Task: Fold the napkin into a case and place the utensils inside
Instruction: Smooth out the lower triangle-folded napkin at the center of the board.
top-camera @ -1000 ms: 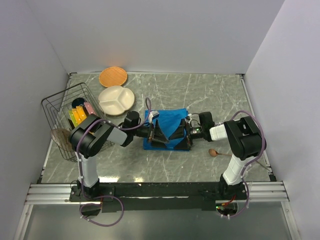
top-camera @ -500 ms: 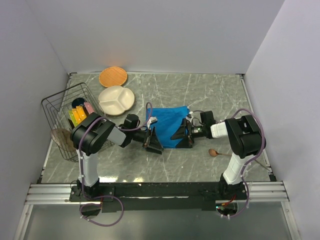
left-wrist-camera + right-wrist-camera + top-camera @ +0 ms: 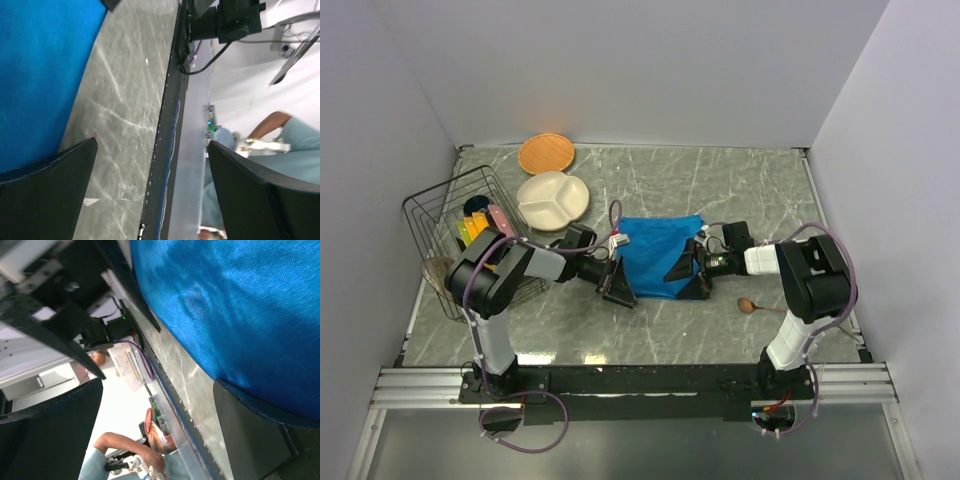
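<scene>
Overhead, in the top view, the blue napkin (image 3: 655,250) lies flat on the marble table (image 3: 750,190) at the middle of the frame, its upper edge slightly wavy. The left gripper (image 3: 618,283) sits low at the cloth's lower left corner with its jaws spread wide. The right gripper (image 3: 686,274) sits at the lower right edge, its jaws equally wide. Neither is clamped on anything. The wooden spoon (image 3: 748,305) lies lower right of the napkin, apart from it. A white plate (image 3: 552,200) and an orange plate (image 3: 546,153) sit at upper left, and a wire basket (image 3: 445,225) stands at the left edge. Bare marble stretches across the upper right and along the strip below the cloth.

From the left wrist, the left gripper (image 3: 152,145) shows two dark fingers (image 3: 45,192) far apart with table between them. The napkin (image 3: 40,70) fills the upper left, its edge running down to the nearer finger; whether they touch I cannot tell.

From the right wrist, the right gripper (image 3: 159,384) is also spread wide. The napkin (image 3: 240,315) covers the upper right, and its edge meets the right-hand finger (image 3: 250,440).
</scene>
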